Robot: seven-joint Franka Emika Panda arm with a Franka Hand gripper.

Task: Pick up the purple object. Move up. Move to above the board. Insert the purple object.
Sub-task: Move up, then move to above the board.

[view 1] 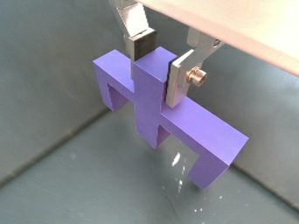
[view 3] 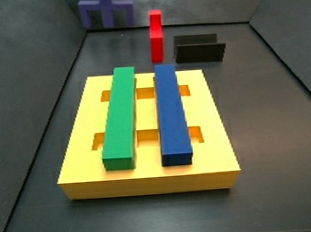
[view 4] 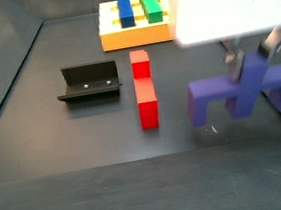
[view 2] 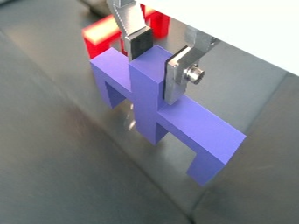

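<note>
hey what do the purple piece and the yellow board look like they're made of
The purple object, with the claw around its central post, looks like matte plastic, possibly printed: even colour, crisp edges, no glare. The board also looks like plastic or painted wood, smooth and slightly satin, with a faint sheen and clean-cut slots. Neither can be confirmed by sight.

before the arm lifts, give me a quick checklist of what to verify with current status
1. End effector around the central post of the matte purple blocky piece: ok, silver fingers flank it in both wrist views.
2. Pads actually clamped on the post: ok.
3. Piece sits level: ok in a side view, legs pointing down.
4. Upright red bar apart from the piece: ok.
5. Free slot in the large flat yellow slab: cannot tell, a green bar and a blue bar already lie in it.
6. Dark L-shaped fixture off to the side: ok.
</note>
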